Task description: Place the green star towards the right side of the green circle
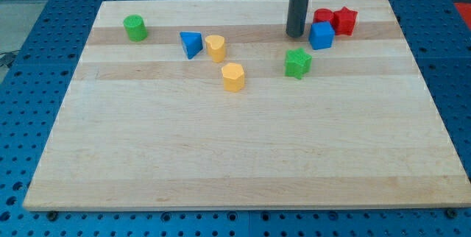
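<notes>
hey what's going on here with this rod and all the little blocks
A robot arm pushes blocks around a wooden board with a dark rod. My tip sits just behind the green star, beside the blue cube, touching neither as far as I can tell. The star must end up right of the green circle, which is far off at the view's left. The blue triangle and two yellow blocks lie between them.

No text, label, brand, number or sign can be read anywhere in the camera view: the wooden worktop (243, 156) is plain, the coloured blocks carry no markings, and the dark rod bears no lettering that can be made out.
</notes>
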Tool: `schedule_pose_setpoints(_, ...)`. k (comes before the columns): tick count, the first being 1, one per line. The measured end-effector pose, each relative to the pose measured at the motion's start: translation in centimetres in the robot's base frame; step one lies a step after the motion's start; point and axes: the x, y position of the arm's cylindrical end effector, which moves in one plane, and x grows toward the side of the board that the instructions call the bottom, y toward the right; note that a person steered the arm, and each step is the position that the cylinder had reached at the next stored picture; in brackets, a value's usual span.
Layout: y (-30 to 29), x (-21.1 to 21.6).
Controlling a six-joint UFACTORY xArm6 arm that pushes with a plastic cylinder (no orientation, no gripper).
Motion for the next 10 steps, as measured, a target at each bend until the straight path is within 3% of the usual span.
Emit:
schedule_pose_setpoints(2,4.0,7.3)
schedule_pose_setpoints(3,4.3,7.9)
schedule_pose_setpoints(6,-4.0,7.9)
schedule_pose_setpoints(10,-4.9,14.4)
